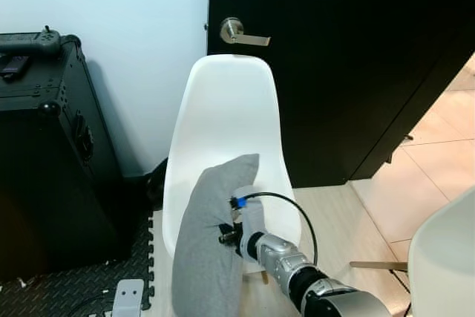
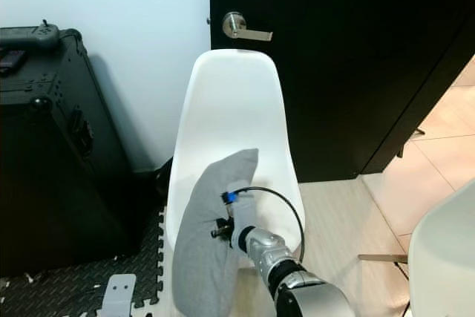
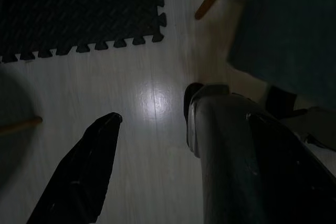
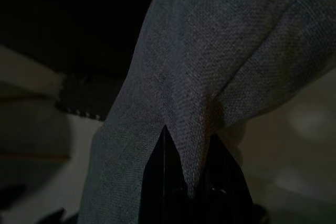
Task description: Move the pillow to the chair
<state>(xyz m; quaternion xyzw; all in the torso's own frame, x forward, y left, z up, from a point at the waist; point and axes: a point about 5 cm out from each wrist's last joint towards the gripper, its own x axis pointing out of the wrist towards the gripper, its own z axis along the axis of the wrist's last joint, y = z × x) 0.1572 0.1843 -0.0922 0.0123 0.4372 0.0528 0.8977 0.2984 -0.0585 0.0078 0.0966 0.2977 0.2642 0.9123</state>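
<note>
Right gripper (image 4: 191,182): black fingers (image 4: 163,182) pinched together on a fold of the grey pillow (image 1: 211,235), fabric bunched between them. In the head views the silver right arm reaches forward and up from below, so the pillow hangs upright and elongated from that pinch.

Pillow position: over the front of the white chair (image 1: 226,109) seat, top corner against the lower backrest. Cannot tell whether its lower end rests on the seat or hangs free before the front edge. Judgement: held high by one edge to clear the seat lip; release not yet due until weight sits on the shell.

Left gripper (image 3: 157,145): idle, hanging low over pale floor near a black foam mat (image 3: 79,14); fingers apart, nothing between.

Containers: black case (image 1: 52,146) left of chair, closed, contents unseen. Black door (image 1: 341,57) behind.
</note>
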